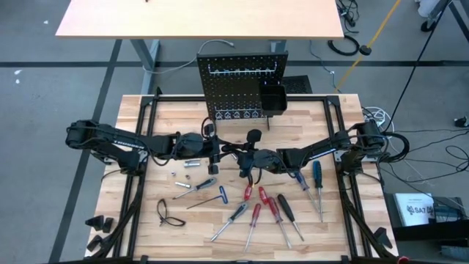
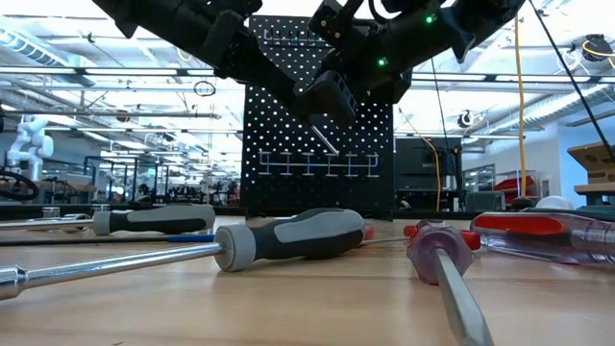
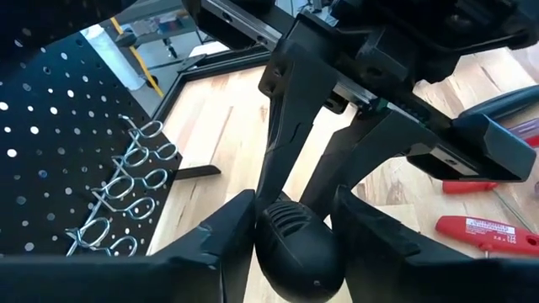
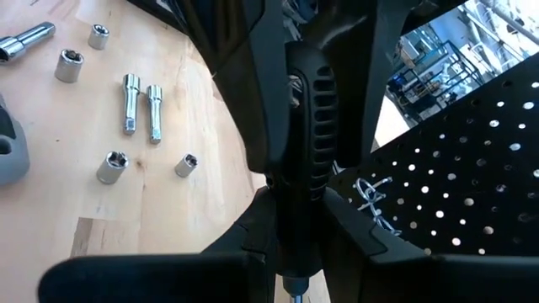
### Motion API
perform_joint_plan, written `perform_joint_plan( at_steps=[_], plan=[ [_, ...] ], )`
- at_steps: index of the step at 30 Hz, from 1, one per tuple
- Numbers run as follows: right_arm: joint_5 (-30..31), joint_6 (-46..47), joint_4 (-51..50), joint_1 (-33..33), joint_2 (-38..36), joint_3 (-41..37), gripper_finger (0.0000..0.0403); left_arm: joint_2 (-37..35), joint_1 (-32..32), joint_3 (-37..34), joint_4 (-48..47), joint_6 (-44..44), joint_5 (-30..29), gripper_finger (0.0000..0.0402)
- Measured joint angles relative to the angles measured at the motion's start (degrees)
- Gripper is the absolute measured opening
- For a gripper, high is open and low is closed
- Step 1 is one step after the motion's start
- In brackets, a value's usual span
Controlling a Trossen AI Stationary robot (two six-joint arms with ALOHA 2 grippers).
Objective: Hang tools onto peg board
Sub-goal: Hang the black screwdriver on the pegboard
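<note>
Wooden slat tabletop (image 1: 190, 220) below: my right end effector clamps one black-handled screwdriver (image 4: 307, 168), my left not yet closed on it (handover); I'd close left, then release right slowly.

Black perforated peg board (image 1: 242, 84), red-handled screwdrivers (image 1: 256, 214), tan wooden tabletop (image 1: 333, 227).

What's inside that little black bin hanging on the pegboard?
From above, the small black bin on the peg board looks dark inside, and nothing shows sticking out. Its bottom is in shadow, so whether something small lies in it cannot be told.
</note>
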Motion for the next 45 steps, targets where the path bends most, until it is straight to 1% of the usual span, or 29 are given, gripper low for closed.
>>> perform_joint_plan(
  at_steps=[4,9,11,14,19,23,28,30,35,39,42,45],
  plan=[
    [1.24,-2.53,1.11,0.15,0.00,0.00,0.0052,0.00,0.00,0.00,0.02,-0.17,-0.03,0.0160],
    [1.22,-2.75,1.25,0.13,0.00,0.00,0.0052,0.00,0.00,0.00,0.07,-0.38,-0.04,0.0159],
    [1.26,-2.75,1.23,0.13,0.00,0.00,0.0052,0.00,0.00,0.00,0.04,-0.39,-0.04,0.0150],
    [1.53,-2.30,1.23,0.11,0.00,0.00,0.0052,0.00,0.01,0.00,0.13,-0.38,-0.33,0.0122],
    [1.66,-2.29,1.27,0.11,0.00,0.00,0.0056,0.00,0.00,-0.02,0.60,-0.36,-0.56,0.0119],
    [1.61,-1.54,1.15,0.09,0.00,0.00,0.0077,0.00,0.00,-0.02,0.81,-0.48,-1.00,0.0119],
    [1.79,1.60,0.37,0.07,0.00,0.00,0.0123,0.00,-0.04,-0.02,0.87,-1.59,-1.03,0.0119],
    [1.67,5.01,-2.77,0.07,-0.61,0.00,0.0143,0.00,-0.04,-0.02,0.68,-3.35,-1.09,0.0119],
    [1.37,21.41,-16.59,-0.46,-4.24,0.00,0.0185,-0.93,-0.02,-0.04,-1.72,-5.62,-1.36,0.0119],
    [1.31,28.65,-25.34,-0.45,-8.90,-1.61,0.0204,-4.30,1.02,-0.09,-7.44,-9.27,-1.61,0.0119],
    [1.13,35.45,-30.91,-0.23,-14.13,-4.86,0.0207,-9.22,3.26,0.44,-11.47,-15.82,-1.51,0.0119],
    [0.72,42.75,-32.56,0.09,-20.92,-10.78,0.0205,-12.97,7.42,5.11,-19.75,-26.60,-0.55,0.0119]
  ],
)
